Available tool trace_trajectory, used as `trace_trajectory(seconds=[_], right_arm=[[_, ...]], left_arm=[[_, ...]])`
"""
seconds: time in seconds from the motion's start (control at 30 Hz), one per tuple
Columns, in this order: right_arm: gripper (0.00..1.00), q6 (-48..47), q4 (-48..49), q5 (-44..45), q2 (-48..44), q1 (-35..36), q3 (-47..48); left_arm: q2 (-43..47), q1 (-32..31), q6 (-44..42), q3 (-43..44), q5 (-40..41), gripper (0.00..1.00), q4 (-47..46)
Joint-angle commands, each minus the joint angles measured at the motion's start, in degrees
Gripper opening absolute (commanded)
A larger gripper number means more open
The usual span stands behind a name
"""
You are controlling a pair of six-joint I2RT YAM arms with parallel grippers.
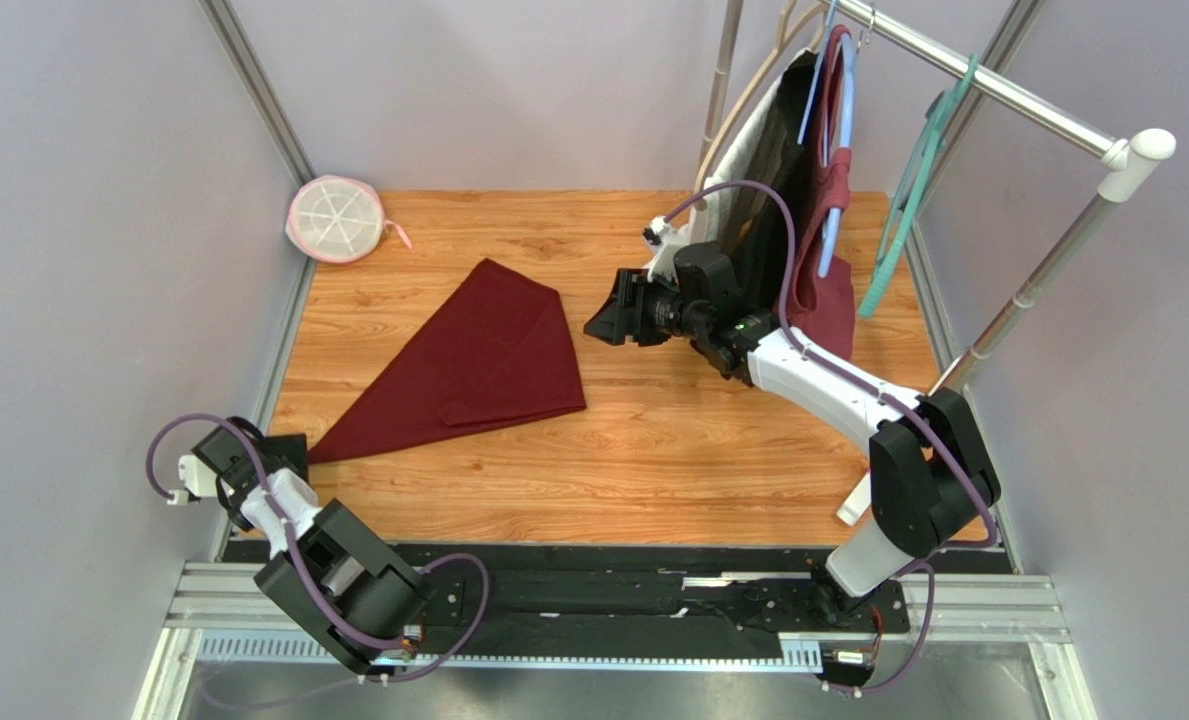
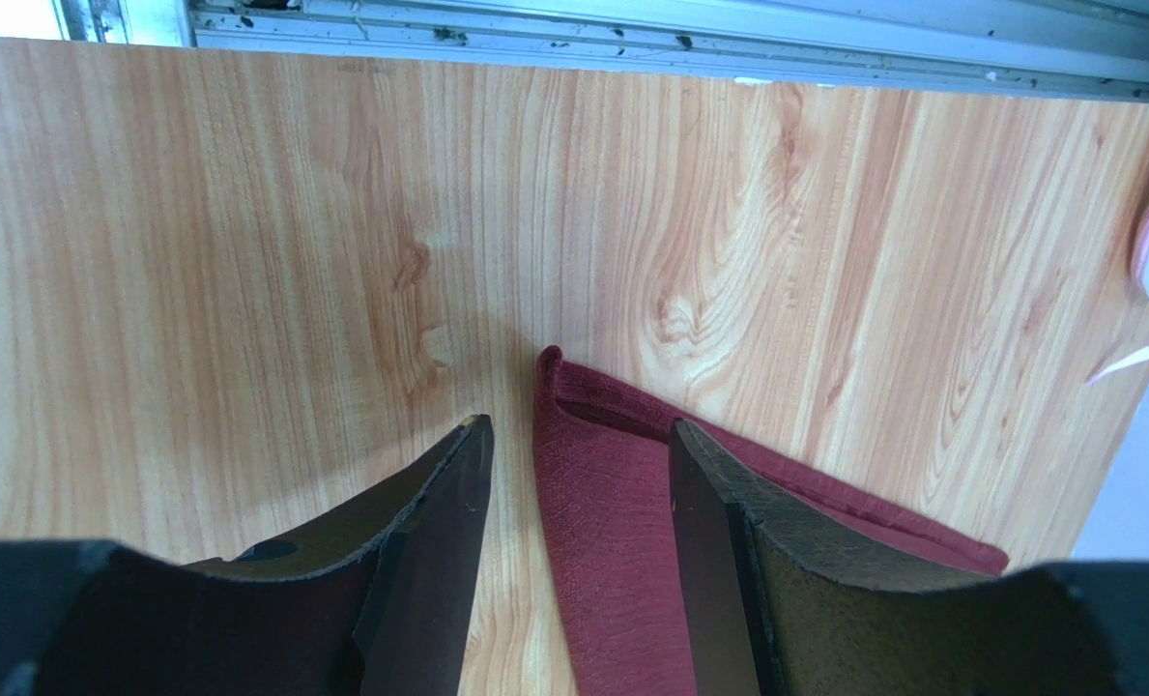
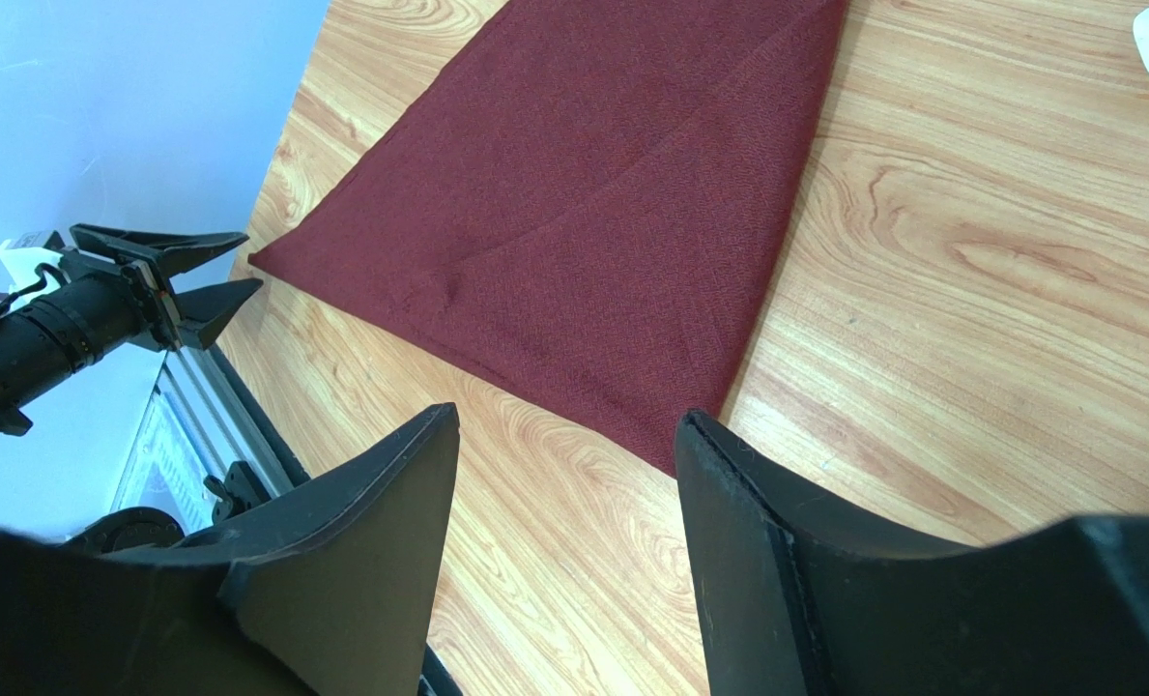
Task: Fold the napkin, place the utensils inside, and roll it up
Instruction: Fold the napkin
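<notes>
The dark red napkin [image 1: 473, 368] lies flat on the wooden table, folded into a triangle. Its long near-left corner [image 2: 609, 508] lies between the open fingers of my left gripper [image 2: 574, 429], low over the table. In the top view the left gripper [image 1: 288, 450] is at that corner tip. My right gripper [image 1: 608, 320] is open and empty, raised just off the napkin's right corner. In the right wrist view the napkin [image 3: 595, 218] spreads beyond the right gripper [image 3: 566, 418], with the left gripper [image 3: 224, 276] at its far tip. No utensils are in view.
A round white mesh item [image 1: 336, 219] with a pink rim lies at the back left corner. A clothes rack [image 1: 1006, 90] with hangers and a burgundy bag [image 1: 833, 285] stands at the back right, close behind the right arm. Grey walls enclose the table [image 1: 705, 465].
</notes>
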State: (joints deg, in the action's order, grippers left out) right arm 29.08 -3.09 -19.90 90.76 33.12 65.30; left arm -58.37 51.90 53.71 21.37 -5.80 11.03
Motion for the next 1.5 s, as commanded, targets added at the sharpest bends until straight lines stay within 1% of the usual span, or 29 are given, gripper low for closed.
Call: trace_trajectory(seconds=[0.0,0.17,0.43,0.53,0.57,0.63,0.67,0.73,0.77,0.83,0.87,0.93,0.97,1.33,1.47], right_arm=[[0.60,-0.16,0.98,-0.49,-1.46,-0.60,0.62],[0.60,-0.17,0.98,-0.49,-2.25,-1.22,-0.43],[0.60,0.27,1.86,-1.37,-2.61,-1.31,-0.43],[0.60,0.36,2.04,-1.63,-2.87,-1.31,-0.70],[0.60,0.36,2.04,-1.55,-2.87,-1.31,-0.78],[0.60,0.27,2.21,-1.55,-3.05,-1.31,-1.05],[0.60,0.27,2.13,-1.54,-3.22,-1.31,-1.22],[0.60,0.19,2.21,-1.46,-3.31,-1.31,-1.40],[0.60,0.10,2.13,-1.46,-3.31,-1.39,-1.49],[0.60,0.19,2.30,-1.46,-3.22,-1.31,-1.58],[0.60,0.19,2.30,-1.63,-3.13,-1.31,-1.49],[0.60,0.19,2.39,-1.72,-2.78,-1.31,-1.40],[0.60,0.19,2.48,-1.72,-2.70,-1.31,-1.31],[0.60,-0.34,2.30,-1.72,-2.69,-2.36,-2.28],[0.60,-0.60,2.30,-1.63,-3.31,-3.06,-3.33]], left_arm=[[-2.36,0.75,0.43,0.17,-2.19,0.57,-3.90],[-4.03,0.66,0.51,-0.18,-2.11,0.53,-4.35],[-6.40,0.83,0.34,-0.53,-1.84,0.51,-5.40],[-8.07,0.92,0.34,-0.71,-2.28,0.42,-5.93],[-8.42,0.92,0.25,-0.71,-2.46,0.37,-6.19],[-9.39,0.84,-0.19,-0.62,-3.07,0.31,-6.63],[-9.57,0.84,-0.36,-0.54,-3.25,0.24,-6.63],[-9.57,0.92,-0.62,-0.45,-3.16,0.22,-6.46],[-9.40,0.92,-0.71,-0.45,-2.99,0.16,-6.20],[-8.61,0.92,-0.89,-0.45,-2.55,0.14,-5.58],[-8.34,0.92,-1.07,-0.45,-2.29,0.09,-5.23],[-7.11,0.84,-1.50,-0.45,-2.11,0.07,-4.88],[-6.76,0.92,-1.94,-0.27,-2.11,0.00,-4.70],[6.07,0.40,-6.60,0.87,-5.79,0.00,-3.03],[7.22,-5.65,-7.74,1.66,-6.94,0.00,-6.09]])
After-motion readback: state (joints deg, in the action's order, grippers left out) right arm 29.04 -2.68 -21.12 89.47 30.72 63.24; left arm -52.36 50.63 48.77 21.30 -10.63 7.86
